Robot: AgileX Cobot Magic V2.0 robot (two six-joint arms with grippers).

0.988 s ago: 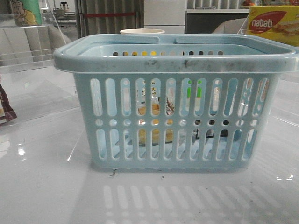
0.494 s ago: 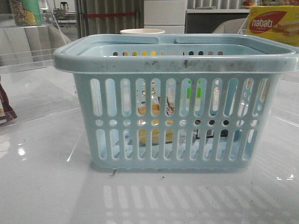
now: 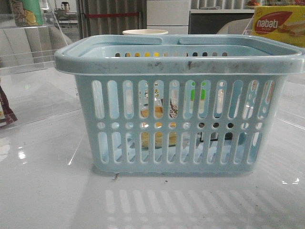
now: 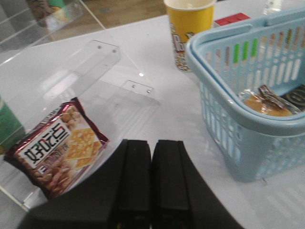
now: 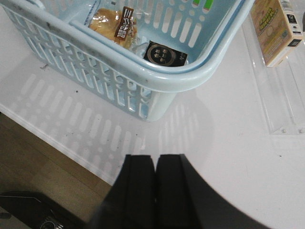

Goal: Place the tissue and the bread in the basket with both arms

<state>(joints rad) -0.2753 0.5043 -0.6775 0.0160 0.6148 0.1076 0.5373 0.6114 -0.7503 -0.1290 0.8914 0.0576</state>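
Bread, tissue in basket, right end effector apart

The front view sits low and close, facing the long slotted side of the basket across the table, about level with its rim. The left wrist view looks down past the left claw from off one end of the basket. The right wrist view looks steeply down past the right claw from above a corner of the basket. Both wrist views share the basket's inside, where the bread lies.
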